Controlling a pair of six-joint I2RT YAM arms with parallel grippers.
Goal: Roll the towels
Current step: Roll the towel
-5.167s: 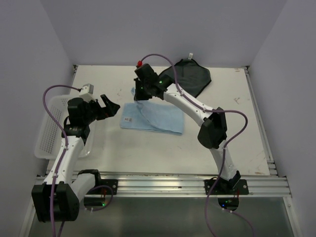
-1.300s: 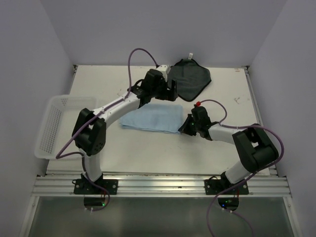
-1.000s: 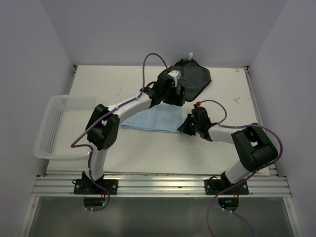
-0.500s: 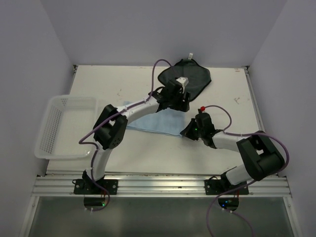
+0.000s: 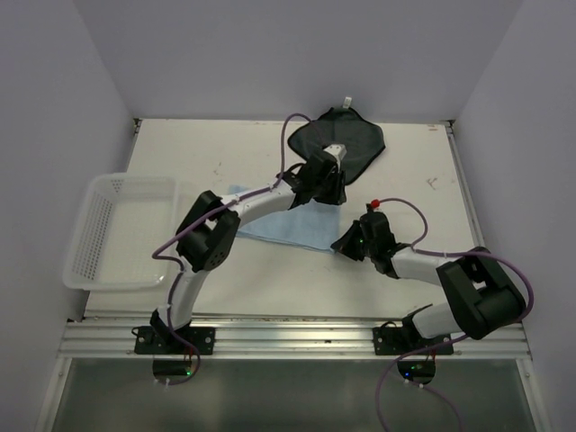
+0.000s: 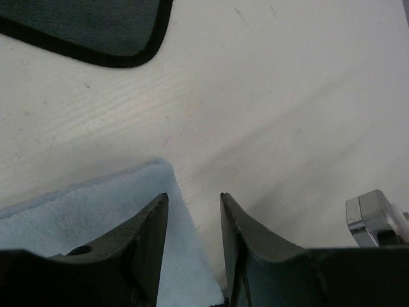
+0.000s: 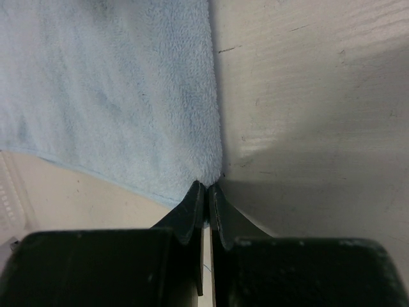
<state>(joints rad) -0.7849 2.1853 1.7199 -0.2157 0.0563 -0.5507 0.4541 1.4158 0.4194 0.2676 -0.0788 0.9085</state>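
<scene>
The light blue towel (image 5: 279,225) lies folded flat mid-table. My right gripper (image 5: 342,245) is shut on its near right corner; the wrist view shows the jaws pinched together on the blue pile (image 7: 128,89) at that gripper (image 7: 208,185). My left gripper (image 5: 331,191) reaches across to the towel's far right corner. Its jaws (image 6: 193,195) stand apart, straddling the towel's edge (image 6: 83,211), one finger over the cloth and one over bare table. The dark towel (image 5: 346,144) lies flat at the back, its rounded corner (image 6: 89,25) just beyond the left gripper.
A white mesh basket (image 5: 99,234) sits at the left table edge. Side walls stand close on both sides. The right arm's metal fitting (image 6: 377,217) shows at the right of the left wrist view.
The left gripper has moved right to the blue towel's far right corner and its jaws have narrowed. The right gripper, now holding the near corner, has moved well down, nearer and rightward.
</scene>
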